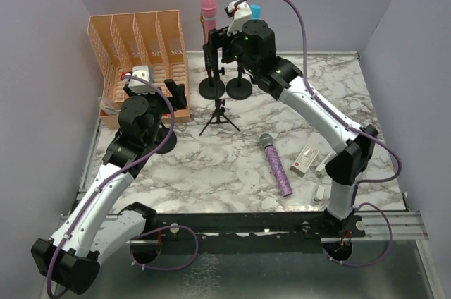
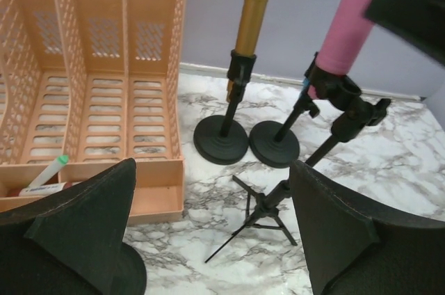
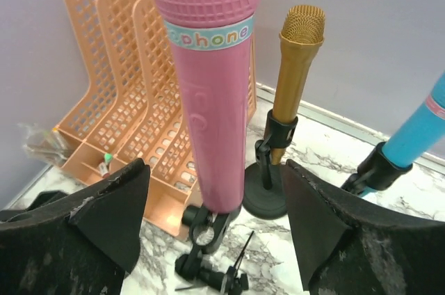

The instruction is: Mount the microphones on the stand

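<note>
The pink microphone (image 3: 208, 79) stands upright in the clip of the tripod stand (image 3: 212, 229); it also shows in the top view (image 1: 207, 3). My right gripper (image 3: 215, 211) is open, its jaws on either side of the pink microphone's lower body without touching it. The gold microphone (image 3: 295, 65) sits clipped on a round-base stand (image 3: 264, 201). The cyan microphone (image 3: 417, 135) sits in a clip at the right. The glittery purple microphone (image 1: 276, 165) lies flat on the table. My left gripper (image 2: 212, 190) is open and empty, high over the table before the tripod (image 2: 268, 211).
An orange file organiser (image 1: 141, 59) stands at the back left, holding small items. A white-and-red box (image 1: 306, 160) and a small white piece (image 1: 320, 192) lie near the right arm's base. A black round base (image 2: 128, 274) sits under my left gripper. Purple walls surround the table.
</note>
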You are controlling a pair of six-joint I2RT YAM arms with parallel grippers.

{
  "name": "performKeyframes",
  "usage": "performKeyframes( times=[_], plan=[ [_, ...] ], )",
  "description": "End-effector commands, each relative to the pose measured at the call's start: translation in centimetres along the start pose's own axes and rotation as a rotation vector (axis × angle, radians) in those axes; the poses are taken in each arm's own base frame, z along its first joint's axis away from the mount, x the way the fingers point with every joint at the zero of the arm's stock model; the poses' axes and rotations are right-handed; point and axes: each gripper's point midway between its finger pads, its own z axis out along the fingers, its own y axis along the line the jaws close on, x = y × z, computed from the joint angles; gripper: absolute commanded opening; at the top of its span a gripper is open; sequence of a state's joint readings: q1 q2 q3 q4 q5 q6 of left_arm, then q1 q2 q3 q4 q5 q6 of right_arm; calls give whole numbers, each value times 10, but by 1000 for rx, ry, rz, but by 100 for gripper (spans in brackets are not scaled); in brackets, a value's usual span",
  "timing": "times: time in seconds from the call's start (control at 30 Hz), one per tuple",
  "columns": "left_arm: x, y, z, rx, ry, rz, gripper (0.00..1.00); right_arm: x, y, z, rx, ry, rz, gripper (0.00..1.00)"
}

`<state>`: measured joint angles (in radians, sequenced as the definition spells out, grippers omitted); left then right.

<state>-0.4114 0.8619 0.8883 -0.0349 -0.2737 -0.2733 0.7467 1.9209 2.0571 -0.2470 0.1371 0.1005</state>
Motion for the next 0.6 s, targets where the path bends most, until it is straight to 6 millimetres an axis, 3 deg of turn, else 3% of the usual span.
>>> performKeyframes(
  times=[0.0,0.23,0.3,0.47,0.57],
  plan=[
    [-2,25,3,-140,9,39,90,-32,10,-42,-62,-63,34,80],
    [11,77,4,-438,117,193,93,-26,14,-99,-125,-78,97,80],
    [16,83,9,-465,158,219,93,-11,13,-109,-131,-53,97,80],
    [54,86,21,-426,329,260,93,9,-4,-123,-46,-3,102,80],
    [71,95,23,-439,410,278,87,20,-8,-133,-30,5,132,80]
  ],
)
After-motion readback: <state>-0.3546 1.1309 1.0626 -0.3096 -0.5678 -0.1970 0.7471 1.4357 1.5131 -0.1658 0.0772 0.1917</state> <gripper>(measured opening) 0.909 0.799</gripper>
